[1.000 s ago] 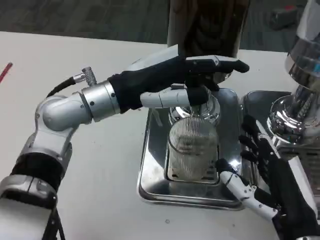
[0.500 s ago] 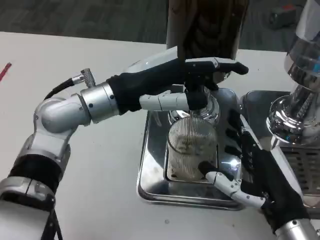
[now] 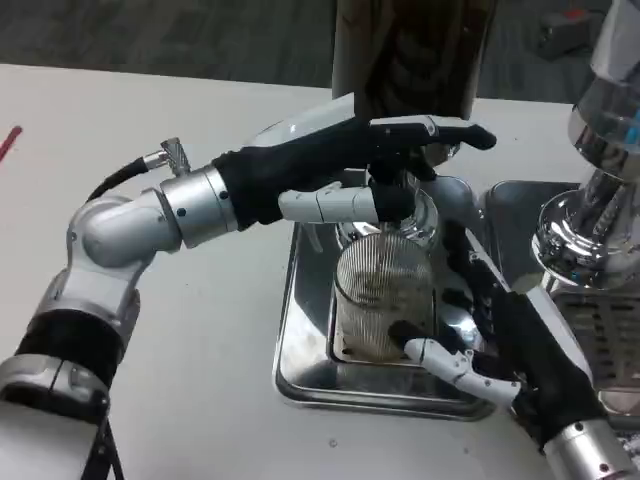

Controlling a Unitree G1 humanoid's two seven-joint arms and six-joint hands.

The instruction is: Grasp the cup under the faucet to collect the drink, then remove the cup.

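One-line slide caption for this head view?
Left hand on the faucet above a ribbed cup on the metal drip tray; right hand at its side.

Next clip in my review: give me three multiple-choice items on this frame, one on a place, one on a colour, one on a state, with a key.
1. Where does the ribbed cup stand?
A. on the metal drip tray
B. on the bare white table
C. in the left hand's palm

2. What colour is the thin object at the picture's left edge?
A. blue
B. red
C. green

3. How does the right hand stand to the cup?
A. flat on the table, far off
B. lifting it clear of the tray
C. fingers spread along the cup's right side, thumb at its base

Key: 1 A, the cup sits inside the tray's rim. 2 B, it shows red. 3 C, the fingers flank the cup, which still stands in the tray.
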